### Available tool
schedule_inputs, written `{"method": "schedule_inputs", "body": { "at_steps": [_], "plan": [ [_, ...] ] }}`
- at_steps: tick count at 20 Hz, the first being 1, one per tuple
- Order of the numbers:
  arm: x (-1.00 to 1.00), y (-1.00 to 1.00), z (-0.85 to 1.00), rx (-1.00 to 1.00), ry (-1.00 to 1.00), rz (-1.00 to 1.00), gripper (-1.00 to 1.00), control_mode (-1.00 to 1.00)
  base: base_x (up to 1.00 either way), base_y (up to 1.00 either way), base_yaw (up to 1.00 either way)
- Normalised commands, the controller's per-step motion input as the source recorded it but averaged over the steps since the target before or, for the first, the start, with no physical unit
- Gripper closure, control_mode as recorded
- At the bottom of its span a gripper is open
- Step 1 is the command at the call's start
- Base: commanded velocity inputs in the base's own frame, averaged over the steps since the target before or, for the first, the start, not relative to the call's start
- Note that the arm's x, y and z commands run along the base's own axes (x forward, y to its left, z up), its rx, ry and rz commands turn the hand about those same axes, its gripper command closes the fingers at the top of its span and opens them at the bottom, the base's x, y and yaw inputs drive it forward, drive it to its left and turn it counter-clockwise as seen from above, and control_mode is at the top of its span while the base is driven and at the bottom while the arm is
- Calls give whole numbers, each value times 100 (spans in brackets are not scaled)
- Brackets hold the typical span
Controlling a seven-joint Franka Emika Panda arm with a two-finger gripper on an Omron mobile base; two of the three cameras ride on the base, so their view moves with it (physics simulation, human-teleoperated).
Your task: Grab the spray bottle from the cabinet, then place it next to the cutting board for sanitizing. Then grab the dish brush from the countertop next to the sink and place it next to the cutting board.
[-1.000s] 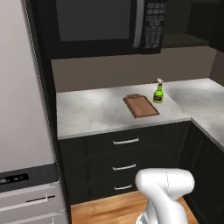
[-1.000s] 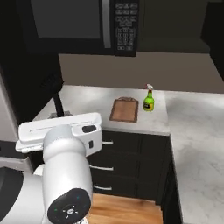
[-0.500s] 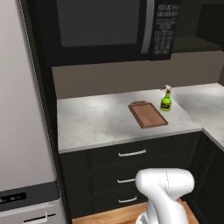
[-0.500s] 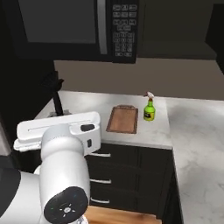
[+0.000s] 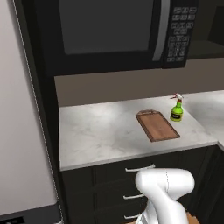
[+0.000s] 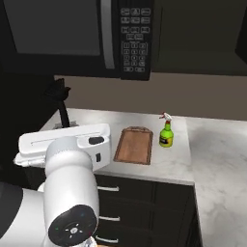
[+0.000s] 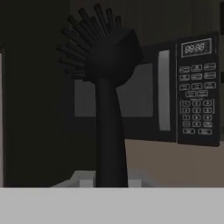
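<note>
The hand [image 6: 61,126] is pinched on one dark dish brush [image 7: 107,87], held upright with its bristled head [image 6: 57,91] up, in front of the desk [image 5: 100,131]. To its right, one cutting board [image 6: 134,144] lies near the desk's front edge, and the single spray bottle [image 6: 166,134] stands just beside the board's right side, toward the back. The marble left of the board is bare and open, with one microwave [image 5: 118,33] hanging above the desk.

Bare countertop [image 5: 96,131] left of cutting board [image 5: 157,126]
</note>
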Motion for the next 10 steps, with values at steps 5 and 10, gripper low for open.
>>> {"method": "schedule_inputs", "body": {
  "at_steps": [5,10],
  "plan": [
    [0,0,0,0,0,0,100,100,48,-7,11],
    [0,0,0,0,0,0,100,100,20,-34,15]
  ]
}}
